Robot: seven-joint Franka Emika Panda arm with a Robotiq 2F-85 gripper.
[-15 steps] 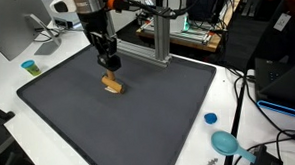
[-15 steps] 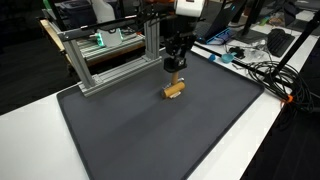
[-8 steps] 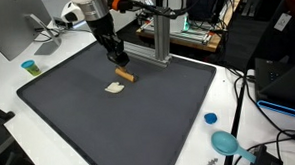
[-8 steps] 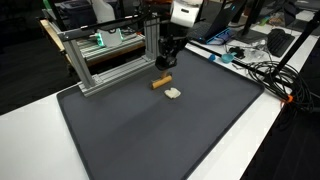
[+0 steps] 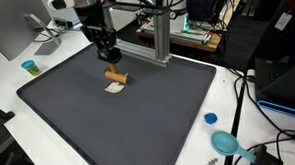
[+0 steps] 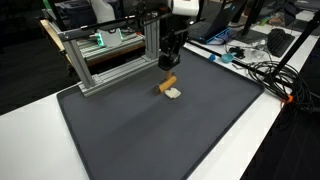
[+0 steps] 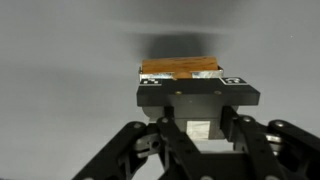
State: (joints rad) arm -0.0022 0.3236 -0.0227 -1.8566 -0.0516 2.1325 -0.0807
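Grey rubbery mat (image 5: 139,123) covers a white table (image 5: 12,83) in a lab, with an aluminium frame (image 6: 150,42) and cables (image 6: 262,70) at the far side. The gripper (image 5: 110,66) has its fingers clamped on a wooden roller (image 7: 180,68), far-centre over the mat. The roller is cylindrical and grained. Its long axis lies level, crosswise to the fingers, just beside a pale scrap (image 5: 115,89).
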